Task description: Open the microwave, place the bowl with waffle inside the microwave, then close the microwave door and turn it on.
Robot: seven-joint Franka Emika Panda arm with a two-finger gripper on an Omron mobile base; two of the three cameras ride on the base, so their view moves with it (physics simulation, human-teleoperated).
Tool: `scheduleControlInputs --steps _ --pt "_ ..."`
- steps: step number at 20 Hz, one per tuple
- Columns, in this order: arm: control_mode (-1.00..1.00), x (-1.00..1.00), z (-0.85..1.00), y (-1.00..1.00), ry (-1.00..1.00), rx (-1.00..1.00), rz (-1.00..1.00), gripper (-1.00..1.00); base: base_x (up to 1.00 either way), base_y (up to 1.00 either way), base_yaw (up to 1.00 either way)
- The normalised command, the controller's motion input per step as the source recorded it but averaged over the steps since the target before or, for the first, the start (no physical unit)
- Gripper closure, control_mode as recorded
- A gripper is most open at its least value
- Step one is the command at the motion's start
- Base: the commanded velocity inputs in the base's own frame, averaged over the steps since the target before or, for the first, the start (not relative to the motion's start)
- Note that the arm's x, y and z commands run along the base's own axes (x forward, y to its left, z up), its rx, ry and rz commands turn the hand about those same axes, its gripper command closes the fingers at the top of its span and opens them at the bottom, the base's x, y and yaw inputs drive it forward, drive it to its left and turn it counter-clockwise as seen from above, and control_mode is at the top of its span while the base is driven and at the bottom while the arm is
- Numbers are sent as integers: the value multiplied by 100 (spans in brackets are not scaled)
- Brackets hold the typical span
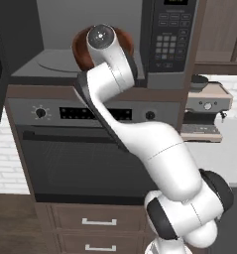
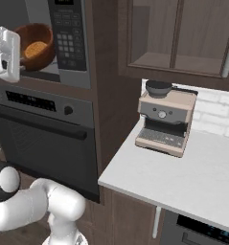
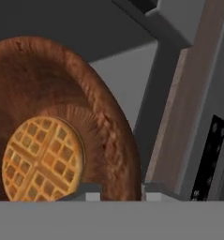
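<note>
Hand view: gripper (image 3: 115, 188) clamped on rim of bowl with waffle (image 3: 71, 117), tilted, at mouth of open microwave (image 1: 170, 42); oven (image 1: 90, 149) below.

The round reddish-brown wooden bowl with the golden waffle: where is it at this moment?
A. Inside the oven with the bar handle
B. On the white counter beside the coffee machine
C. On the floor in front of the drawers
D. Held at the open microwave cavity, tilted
D: the round reddish-brown wooden bowl with the golden waffle sits tilted at the grey cavity of the microwave, whose front stands open, with the hand shut on its rim.
</note>
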Motion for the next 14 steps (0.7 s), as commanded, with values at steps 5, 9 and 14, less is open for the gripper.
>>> scheduleControlInputs --steps 5,9,14 --pt "-100 74 7 21 3 0 -5 100 0 0 0" --pt "-100 77 1 19 2 0 0 100 0 0 0" --pt "-100 63 -20 3 1 0 0 100 0 0 0"
